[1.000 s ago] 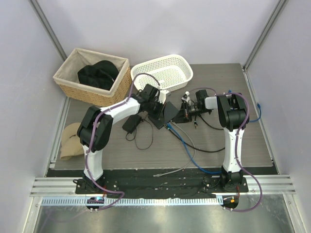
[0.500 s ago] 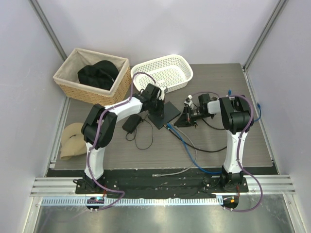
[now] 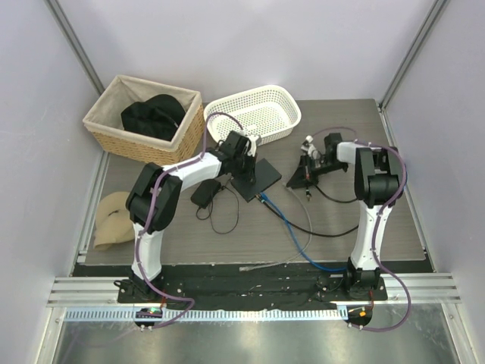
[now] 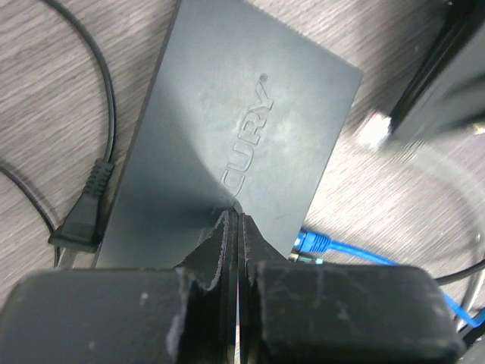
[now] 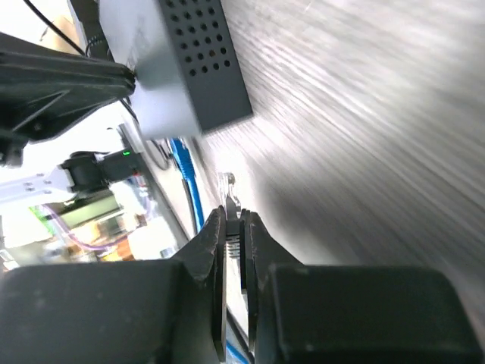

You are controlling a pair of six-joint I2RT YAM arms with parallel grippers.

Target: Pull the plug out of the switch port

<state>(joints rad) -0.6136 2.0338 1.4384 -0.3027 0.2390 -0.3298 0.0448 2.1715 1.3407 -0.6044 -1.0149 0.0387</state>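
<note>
the left gripper (image 4: 236,218) is clenched with nothing between its fingers, and their tips press down on the top face of the switch (image 4: 242,114). the switch lies flat on the tabletop (image 3: 341,220), near the middle and in front of the white basket (image 3: 254,114). a blue plug (image 4: 312,243) sits in a port on the switch's near edge. it is not the one being worked.

further right, the right gripper (image 5: 235,216) is closed on the clear plug (image 5: 227,184), whose tip pokes out past the fingertips. bare tabletop shows between that tip and the switch, so the plug looks to be out of its port already.

the step in hand seems to be drawing the freed plug away. to do it well:

- the left should bear straight down so the switch cannot slide or tip.
- the right should retreat along the line of the port, low over the tabletop, without twisting.
- its trailing cord should stay off the blue lead, since a snag there could tug the switch.
- the pinch on the plug looks narrow, so a slow pull is safer than a jerk.
</note>
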